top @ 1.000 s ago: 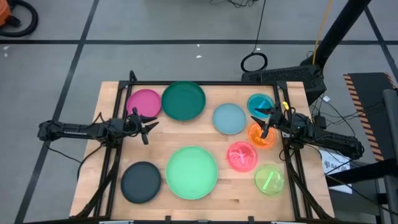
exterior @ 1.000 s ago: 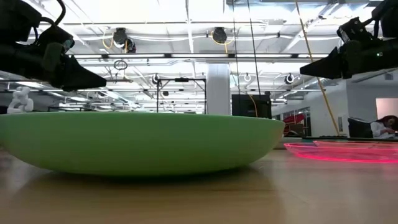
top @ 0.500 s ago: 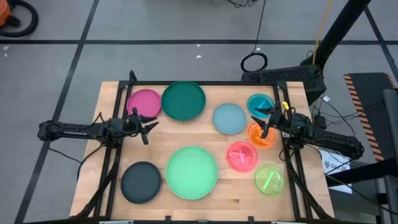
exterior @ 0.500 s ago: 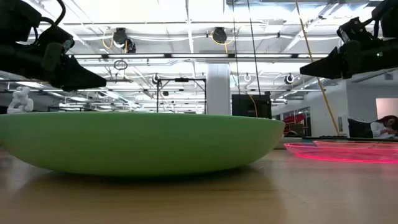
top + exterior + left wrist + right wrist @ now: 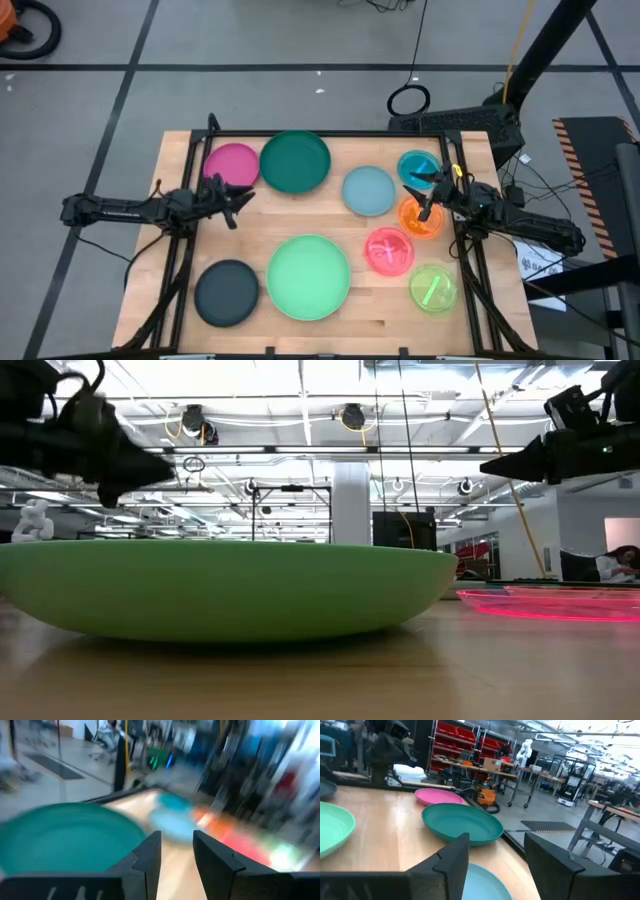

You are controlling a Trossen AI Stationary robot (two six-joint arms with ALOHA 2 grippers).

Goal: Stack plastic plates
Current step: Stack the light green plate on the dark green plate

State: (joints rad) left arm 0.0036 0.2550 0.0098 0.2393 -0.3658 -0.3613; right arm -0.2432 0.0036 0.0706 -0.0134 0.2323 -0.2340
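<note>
Table (image 5: 180, 150): wooden top, nine plates on it, none stacked yet.

Far row, seen from high view: magenta plate (image 5: 232, 164) at L, touching or just beside dark green plate (image 5: 295, 161); pale blue plate (image 5: 369, 190) further R, apart; teal plate (image 5: 417, 166) near R edge. Orange plate (image 5: 420, 217) sits just under teal, partly hidden by R arm. Pink plate (image 5: 388, 250) and lime plate (image 5: 432, 288) run on toward near R corner, close together. Near row: black plate (image 5: 226, 292) at L, light green plate (image 5: 308, 276) beside it at centre; this one fills the low view.

Left gripper (image 5: 238, 201): over bare wood just near side of magenta plate, clear of table surface per low view. Fingers parted by a narrow gap, nothing between them. Wrist view blurred; dark green plate ahead of fingers.

Right gripper (image 5: 419, 191): over the gap between teal and orange plates, raised. Fingers parted wider, holding nothing. Its wrist view looks across pale blue, dark green, magenta plates.
</note>
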